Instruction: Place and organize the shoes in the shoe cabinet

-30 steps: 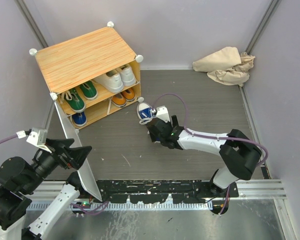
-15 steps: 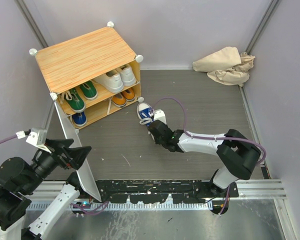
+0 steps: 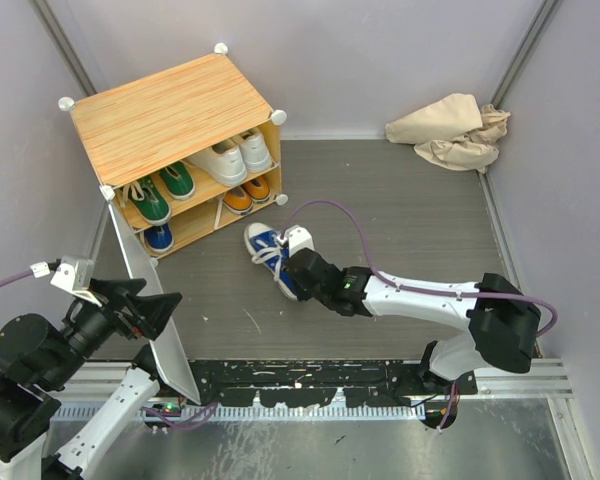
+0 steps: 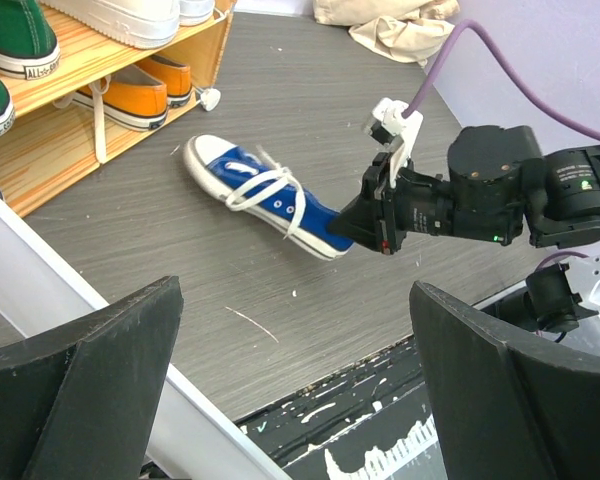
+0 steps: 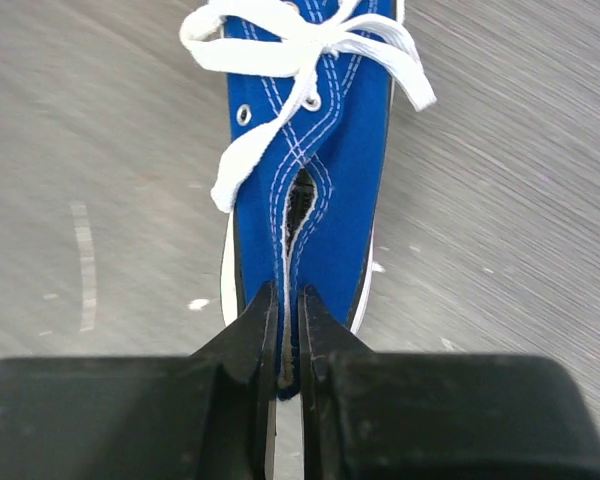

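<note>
A blue shoe [image 3: 265,250] [image 4: 265,195] [image 5: 315,130] lies on the dark floor in front of the shoe cabinet [image 3: 165,105], toe pointing at it. My right gripper [image 3: 292,282] [image 5: 285,300] is shut on the back of its heel collar. Inside the cabinet, white shoes [image 3: 230,155] and green shoes [image 3: 160,190] sit on the upper shelf. Orange shoes [image 3: 245,195] and one blue shoe [image 3: 158,237] sit below. My left gripper [image 3: 150,305] [image 4: 295,290] stands open and empty next to the open cabinet door [image 3: 165,340].
A crumpled beige cloth [image 3: 450,130] lies in the far right corner. The cabinet's white door [image 4: 40,270] swings out toward the left arm. Purple-grey walls close in on three sides, and a metal rail [image 3: 330,385] runs along the near edge.
My right gripper has shut on the blue shoe's heel and pulled it left and toward the near edge, turning its toe toward the cabinet. The left arm has not moved.
</note>
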`<action>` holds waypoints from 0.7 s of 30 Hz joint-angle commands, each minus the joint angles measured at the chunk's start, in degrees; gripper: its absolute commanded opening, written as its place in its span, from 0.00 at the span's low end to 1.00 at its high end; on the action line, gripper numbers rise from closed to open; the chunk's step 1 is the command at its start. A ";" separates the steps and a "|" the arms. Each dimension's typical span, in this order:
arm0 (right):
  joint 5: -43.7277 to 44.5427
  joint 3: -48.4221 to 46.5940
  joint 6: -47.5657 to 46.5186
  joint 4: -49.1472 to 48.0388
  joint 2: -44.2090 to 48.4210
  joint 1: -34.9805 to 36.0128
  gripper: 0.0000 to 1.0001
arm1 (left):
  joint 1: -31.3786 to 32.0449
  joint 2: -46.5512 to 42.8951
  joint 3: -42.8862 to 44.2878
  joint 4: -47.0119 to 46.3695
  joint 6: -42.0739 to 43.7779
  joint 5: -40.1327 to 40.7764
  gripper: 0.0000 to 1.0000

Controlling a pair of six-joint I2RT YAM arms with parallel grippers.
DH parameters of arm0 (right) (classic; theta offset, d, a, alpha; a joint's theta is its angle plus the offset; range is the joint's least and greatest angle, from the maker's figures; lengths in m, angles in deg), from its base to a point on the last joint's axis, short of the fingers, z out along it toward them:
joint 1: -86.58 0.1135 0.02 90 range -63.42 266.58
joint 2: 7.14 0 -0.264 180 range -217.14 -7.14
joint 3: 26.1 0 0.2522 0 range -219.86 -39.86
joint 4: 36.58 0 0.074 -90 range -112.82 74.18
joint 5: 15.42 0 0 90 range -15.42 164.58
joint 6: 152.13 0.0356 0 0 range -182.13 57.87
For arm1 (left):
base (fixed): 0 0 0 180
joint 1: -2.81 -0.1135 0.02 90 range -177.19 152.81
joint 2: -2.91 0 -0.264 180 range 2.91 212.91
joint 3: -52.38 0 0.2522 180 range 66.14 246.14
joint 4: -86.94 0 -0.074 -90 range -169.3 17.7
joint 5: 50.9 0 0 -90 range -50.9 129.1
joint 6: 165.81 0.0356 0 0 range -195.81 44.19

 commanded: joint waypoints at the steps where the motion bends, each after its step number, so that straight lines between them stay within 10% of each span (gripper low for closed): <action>1: -6.15 -5.60 0.63 -7.25 2.60 0.91 0.01 | -0.05 1.83 0.15 4.66 -0.04 0.02 0.98; 21: -10.66 -20.15 -2.09 -19.97 -15.48 1.03 0.01 | -0.07 0.56 -1.11 4.88 -0.57 -0.42 0.98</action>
